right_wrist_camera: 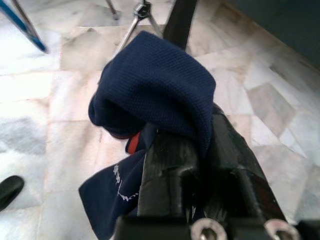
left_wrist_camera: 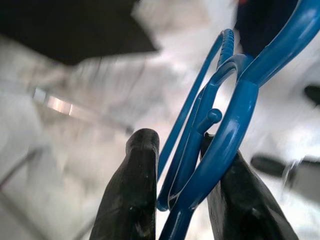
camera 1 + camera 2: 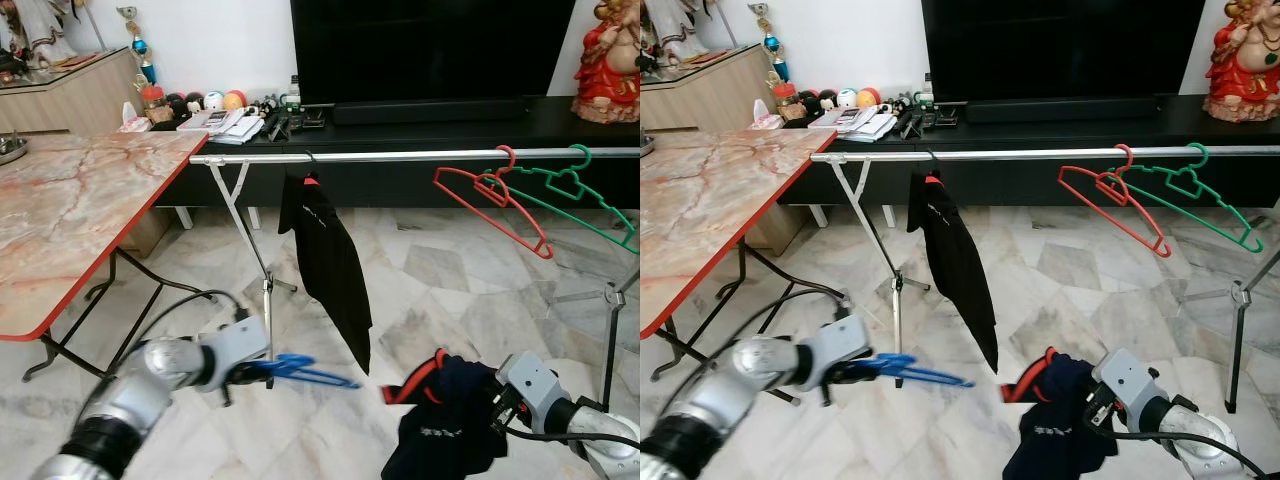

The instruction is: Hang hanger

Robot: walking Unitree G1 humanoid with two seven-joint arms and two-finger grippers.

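My left gripper (image 3: pixel 262 370) is shut on a blue hanger (image 3: pixel 305 369), held low over the floor and pointing right; in the left wrist view the blue hanger (image 2: pixel 220 135) sits between the two black fingers (image 2: pixel 132 200). My right gripper (image 3: pixel 490 410) is shut on a navy garment with red trim (image 3: pixel 440 415), which droops toward the floor; the navy garment (image 1: pixel 155 85) drapes over the fingers (image 1: pixel 170 165) in the right wrist view. Above runs a silver clothes rail (image 3: pixel 400 156) carrying a black garment (image 3: pixel 325 255), a red hanger (image 3: pixel 495 200) and a green hanger (image 3: pixel 580 195).
A marble-topped table with a red edge (image 3: pixel 70 210) stands on the left. The rail's tripod leg (image 3: pixel 268 300) is between my arms, another stand (image 3: pixel 612 330) at right. A dark TV console (image 3: pixel 450 125) with a screen lies behind. The floor is pale marble tile.
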